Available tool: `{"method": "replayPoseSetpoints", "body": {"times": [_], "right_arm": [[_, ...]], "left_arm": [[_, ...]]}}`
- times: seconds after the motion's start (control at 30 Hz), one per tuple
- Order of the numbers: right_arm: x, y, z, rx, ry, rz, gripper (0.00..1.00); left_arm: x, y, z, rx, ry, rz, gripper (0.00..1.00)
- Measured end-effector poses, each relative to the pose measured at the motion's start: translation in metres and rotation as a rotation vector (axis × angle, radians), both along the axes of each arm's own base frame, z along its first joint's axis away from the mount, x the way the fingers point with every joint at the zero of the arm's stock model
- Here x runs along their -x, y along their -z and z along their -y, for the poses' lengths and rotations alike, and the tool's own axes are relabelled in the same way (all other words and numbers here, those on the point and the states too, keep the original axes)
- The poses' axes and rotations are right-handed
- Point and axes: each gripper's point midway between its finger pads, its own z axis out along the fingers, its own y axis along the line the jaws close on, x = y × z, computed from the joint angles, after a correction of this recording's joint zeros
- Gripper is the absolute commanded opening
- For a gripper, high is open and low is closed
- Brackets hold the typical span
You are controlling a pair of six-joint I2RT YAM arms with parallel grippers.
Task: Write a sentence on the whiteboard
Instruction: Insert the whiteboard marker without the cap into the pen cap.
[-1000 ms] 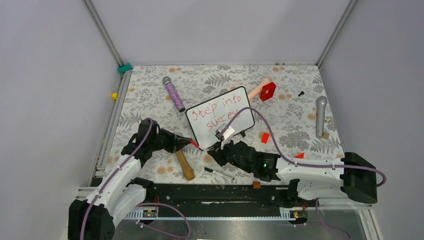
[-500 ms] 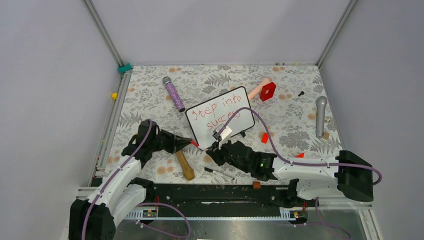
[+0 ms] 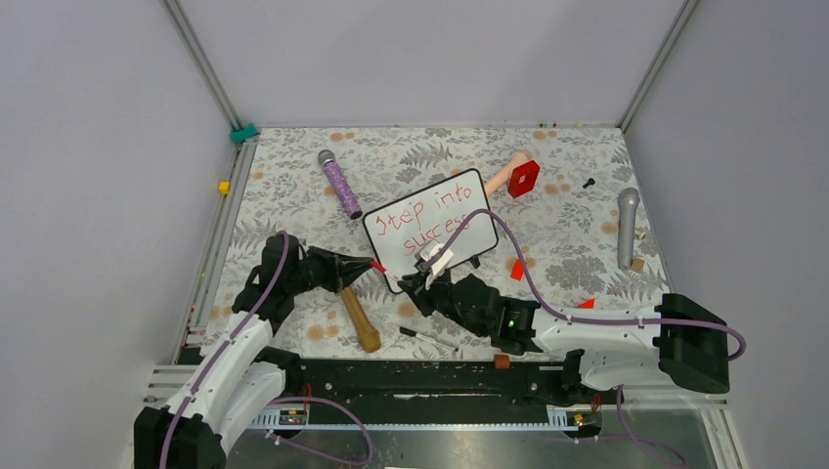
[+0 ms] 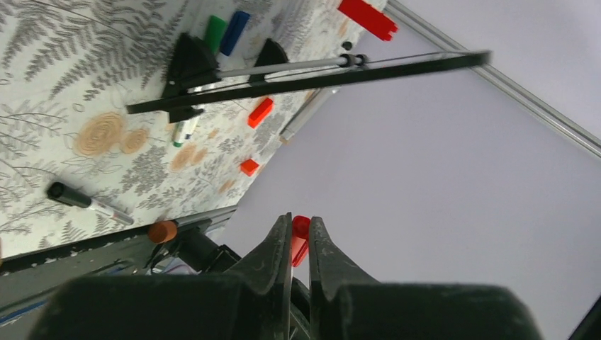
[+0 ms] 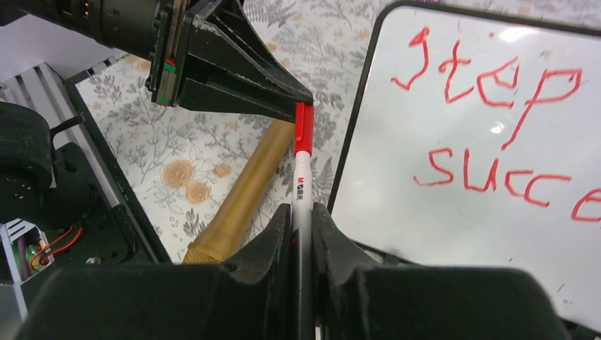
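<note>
Beside the whiteboard [image 5: 439, 234], right jaws pinch a marker [image 5: 300, 193] while left jaws pinch its red cap [image 5: 303, 132].

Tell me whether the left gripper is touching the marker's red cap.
Touching. The right wrist view shows the left gripper pinching the red cap between its fingers.

The whiteboard [image 3: 389, 256], white with a thin black frame and rounded corners, sits at scene centre, right end angled far. The sentence [image 3: 427, 217], red handwriting in 2 lines, is partly hidden.
</note>
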Motion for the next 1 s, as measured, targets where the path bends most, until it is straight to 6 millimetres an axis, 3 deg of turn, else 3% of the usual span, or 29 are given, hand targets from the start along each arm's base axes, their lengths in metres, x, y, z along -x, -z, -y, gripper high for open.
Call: {"method": "replayPoseSetpoints", "body": {"times": [0.23,0.43,0.73,1.0], "right_arm": [[-0.007,-0.025,-0.004,-0.022,-0.017,0.135,0.0],[-0.013,-0.033,-0.003,-0.008,-0.007,0.211,0.0],[-0.03,-0.038,-0.019,0.088,0.037,0.245,0.0],[-0.039,-0.03,-0.017,0.109,0.072,0.171,0.0]], "left_arm": [[-0.001,-0.027,0.004,0.038,-0.014,0.069,0.0],[-0.003,-0.04,0.008,0.048,-0.01,0.094,0.0],[-0.024,-0.042,0.003,-0.014,-0.112,0.121,0.0],[-0.029,-0.034,0.006,-0.082,-0.178,0.134,0.0]]}}
